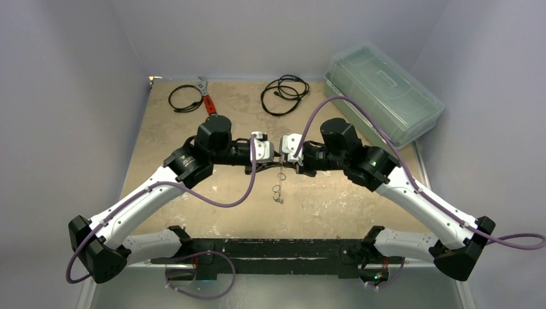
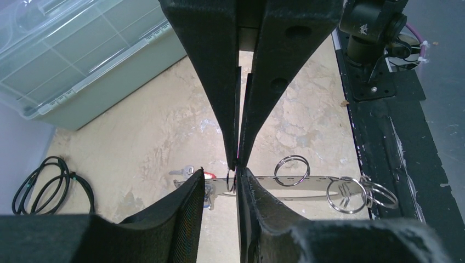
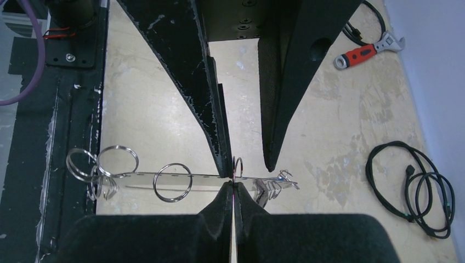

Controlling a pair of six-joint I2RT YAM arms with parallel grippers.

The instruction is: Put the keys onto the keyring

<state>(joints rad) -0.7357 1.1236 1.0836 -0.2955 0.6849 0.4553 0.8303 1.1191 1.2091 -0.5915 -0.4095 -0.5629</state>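
The keyring shows as a flat perforated metal strip (image 2: 318, 179) carrying several split rings, seen also from the right wrist (image 3: 137, 176) and from above (image 1: 278, 187). The keys (image 2: 207, 186) bunch at its far end, with red and blue heads partly hidden behind my left finger; they appear silvery in the right wrist view (image 3: 274, 187). My right gripper (image 3: 233, 190) is shut on a small upright split ring (image 3: 238, 166) of the keyring. My left gripper (image 2: 221, 174) faces it with jaws apart, straddling that ring (image 2: 232, 179). Both grippers meet mid-table, left (image 1: 273, 157) and right (image 1: 289, 159).
A red-handled wrench (image 1: 206, 96) and two black coiled cables (image 1: 185, 98) (image 1: 284, 94) lie at the back. A clear lidded box (image 1: 383, 93) stands at the back right. The black base rail (image 1: 270, 248) runs along the near edge.
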